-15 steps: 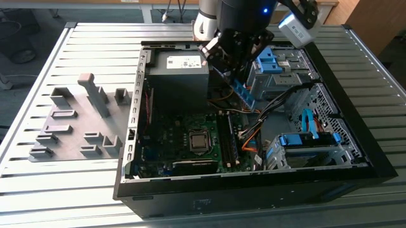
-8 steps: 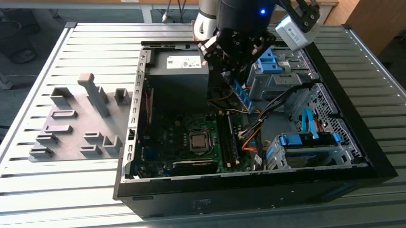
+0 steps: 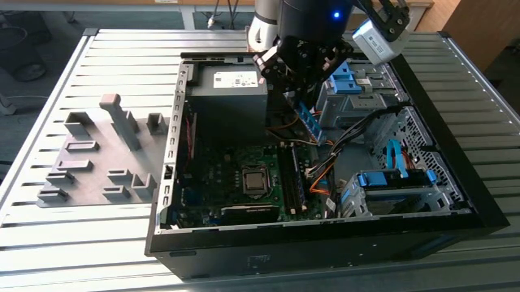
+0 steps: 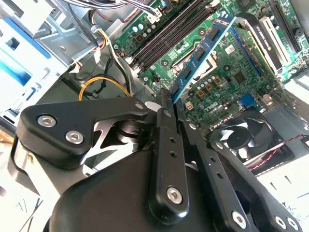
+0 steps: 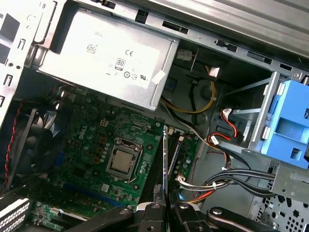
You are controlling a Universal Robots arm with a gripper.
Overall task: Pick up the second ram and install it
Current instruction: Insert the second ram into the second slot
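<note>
Working across the exterior view from its left: we note the grey fixture plate point(image 3: 97, 164) with its upright blocks on the slatted table point(image 3: 49, 97), standing well apart from the work. Next the open computer case point(image 3: 325, 237), motherboard point(image 3: 243, 182) lying flat inside, power supply point(image 3: 228, 97) at the far end. Above the case's middle hangs the gripper point(image 3: 299, 91).

In the second wrist view the gripper point(image 4: 169, 96) has its fingers point(image 4: 161, 116) pressed together on one short end of the second ram point(image 4: 205, 53), pinching it. The board slants out from the fingertips, its long axis at a clear angle to the fingers, over the motherboard point(image 4: 227, 77).

The memory slots point(image 4: 166, 36) lie just beside the held board and roughly parallel to it. In the first wrist view the second ram point(image 5: 165, 159) shows edge-on, a thin line beside the slots point(image 5: 176, 154). We judge it is not yet seated, though we cannot tell whether its far end touches anything.
</note>
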